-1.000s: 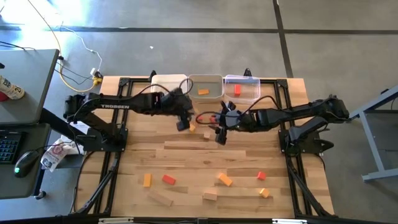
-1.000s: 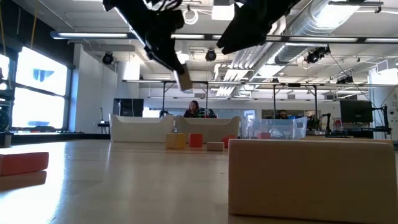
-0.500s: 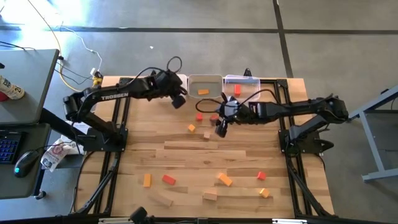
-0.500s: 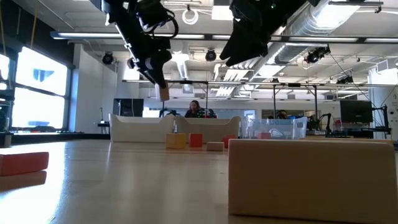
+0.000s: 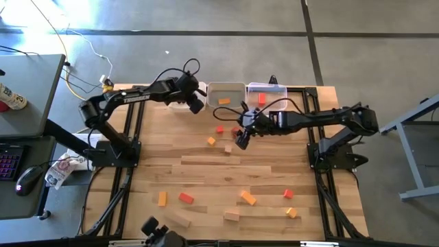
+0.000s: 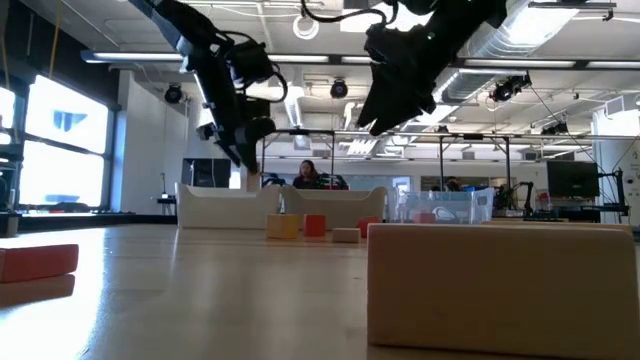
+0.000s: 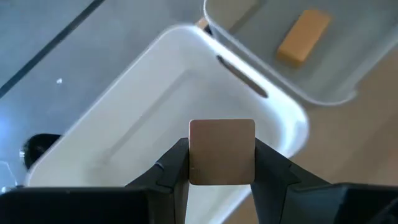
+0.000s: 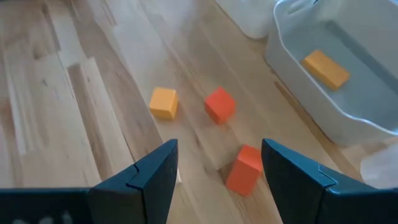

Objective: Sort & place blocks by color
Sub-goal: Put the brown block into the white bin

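Left gripper over the white bin at the table's far edge, fingers clamped on a plain wood cube; cube held above the bin's inside, not touching it. In the high view the same gripper sits at the white bin's near right corner.

Grey bin just right of the white one, one orange block inside. Clear bin right of that, holding a red block.

Right gripper hangs above the table near the grey bin, fingers part open, nothing between them. Below it: an orange cube, a red cube and a red bar, all close together on the wood, apart from one another.

Near half of the table, high view: orange block, red block, wood bar, wood block, orange block, red block, small orange block, scattered well apart.

Low view: large wood block close to the lens, red block at the left edge.
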Controlling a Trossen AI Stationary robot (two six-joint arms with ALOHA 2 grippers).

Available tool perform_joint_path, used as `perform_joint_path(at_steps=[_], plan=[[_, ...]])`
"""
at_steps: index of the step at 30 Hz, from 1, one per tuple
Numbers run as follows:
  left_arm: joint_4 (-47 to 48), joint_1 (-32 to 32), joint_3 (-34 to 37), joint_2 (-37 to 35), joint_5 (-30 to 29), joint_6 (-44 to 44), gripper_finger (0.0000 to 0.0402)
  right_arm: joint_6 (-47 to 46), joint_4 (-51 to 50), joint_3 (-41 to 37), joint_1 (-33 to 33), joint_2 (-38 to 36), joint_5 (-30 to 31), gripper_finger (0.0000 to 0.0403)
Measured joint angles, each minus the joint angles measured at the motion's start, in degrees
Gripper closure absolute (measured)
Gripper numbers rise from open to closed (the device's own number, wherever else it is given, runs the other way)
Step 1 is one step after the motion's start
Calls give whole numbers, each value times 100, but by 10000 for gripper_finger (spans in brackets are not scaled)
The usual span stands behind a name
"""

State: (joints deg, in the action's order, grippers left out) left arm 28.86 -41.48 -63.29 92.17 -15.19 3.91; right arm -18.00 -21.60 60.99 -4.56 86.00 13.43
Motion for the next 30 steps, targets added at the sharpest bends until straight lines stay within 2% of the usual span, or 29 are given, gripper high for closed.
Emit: perform_joint_path(at_steps=[6,10,19,30], plan=[[-16,-179,4,246,99,5,297,-192,38,2,-4,294,129,185],[-72,-262,4,305,288,45,278,-456,31,0,-39,551,440,185],[-168,-288,3,303,300,65,267,-884,5,0,-268,1155,404,185],[-168,-292,2,303,312,62,264,-903,142,0,-332,1576,501,185]])
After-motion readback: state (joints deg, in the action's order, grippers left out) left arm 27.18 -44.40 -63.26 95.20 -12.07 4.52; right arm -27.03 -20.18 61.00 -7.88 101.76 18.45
